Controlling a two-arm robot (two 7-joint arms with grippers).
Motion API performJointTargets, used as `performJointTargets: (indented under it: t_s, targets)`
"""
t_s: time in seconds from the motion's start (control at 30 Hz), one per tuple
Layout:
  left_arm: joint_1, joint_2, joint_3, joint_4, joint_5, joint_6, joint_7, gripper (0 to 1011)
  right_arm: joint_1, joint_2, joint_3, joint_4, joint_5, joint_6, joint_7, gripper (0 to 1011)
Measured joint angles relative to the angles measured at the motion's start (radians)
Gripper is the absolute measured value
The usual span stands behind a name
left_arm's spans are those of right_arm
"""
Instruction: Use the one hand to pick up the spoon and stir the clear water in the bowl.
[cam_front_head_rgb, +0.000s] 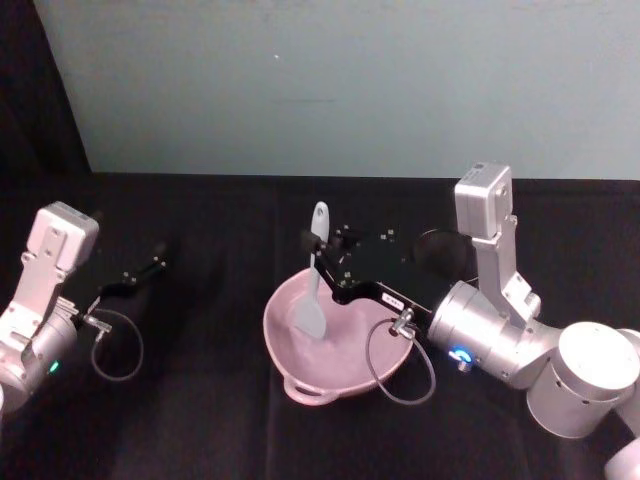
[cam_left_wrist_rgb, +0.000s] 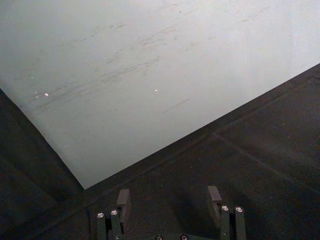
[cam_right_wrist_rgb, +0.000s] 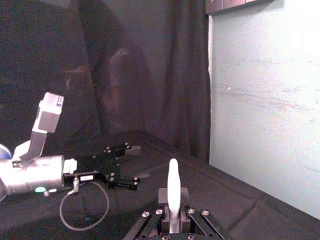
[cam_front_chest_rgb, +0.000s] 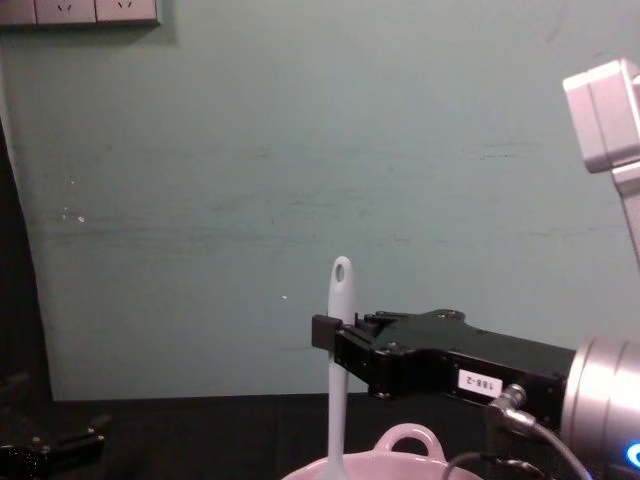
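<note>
Right hand (cam_front_head_rgb: 318, 260) reaches in from the right, over the far right part of the bowl (cam_front_head_rgb: 272, 338). It is clenched on the spoon (cam_front_head_rgb: 311, 298), gripping the handle about midway. In the chest view the spoon (cam_front_chest_rgb: 340, 300) stands upright, its holed tip above the right hand (cam_front_chest_rgb: 326, 336), and the lower handle drops in front of the bowl's far rim. In the head view the blade sits inside the bowl, on its left half. Whether it touches the bottom or any water, cannot tell. In the right wrist view the handle (cam_right_wrist_rgb: 173, 182) rises straight up between the right hand's fingers (cam_right_wrist_rgb: 172, 202).

The bowl is pink and sits at the middle of the black counter (cam_front_head_rgb: 200, 400). Its loop handle is on the near rim.

A grey cable (cam_front_head_rgb: 400, 372) loops from the right wrist down over the bowl's near right rim.

Left hand (cam_front_head_rgb: 157, 256) is at the left, well apart from the bowl, low over the counter. It is released and empty: in the left wrist view its fingers (cam_left_wrist_rgb: 123, 199) stand apart with bare counter between them. The right wrist view also shows the left hand (cam_right_wrist_rgb: 136, 163) spread and empty.

A pale teal wall (cam_front_head_rgb: 350, 80) stands at the far side of the counter.
</note>
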Motion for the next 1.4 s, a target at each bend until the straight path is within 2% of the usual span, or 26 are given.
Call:
performJointTargets:
  t_s: [0.2,0.33,0.57,0.8,1.0,1.17,1.4]
  targets:
    - [0.000,0.000,0.000,0.000,0.000,0.000,0.000,1005,0.029,-0.026,0.001,0.058,0.021,-0.016,0.002,112]
    - [0.000,0.000,0.000,0.000,0.000,0.000,0.000,1005,0.048,-0.038,0.016,0.104,0.032,-0.028,-0.004,112]
    - [0.000,0.000,0.000,0.000,0.000,0.000,0.000,1005,0.056,-0.033,0.050,0.140,0.033,-0.042,-0.033,112]
    - [0.000,0.000,0.000,0.000,0.000,0.000,0.000,1005,0.032,-0.009,0.088,0.119,0.031,-0.046,-0.054,112]
    - [0.000,0.000,0.000,0.000,0.000,0.000,0.000,1005,0.003,0.015,0.101,0.077,0.019,-0.041,-0.060,112]
    - [0.000,0.000,0.000,0.000,0.000,0.000,0.000,1005,-0.013,0.028,0.090,0.041,-0.001,-0.031,-0.058,112]
    - [0.000,0.000,0.000,0.000,0.000,0.000,0.000,1005,-0.022,0.035,0.051,0.001,-0.020,-0.015,-0.027,112]
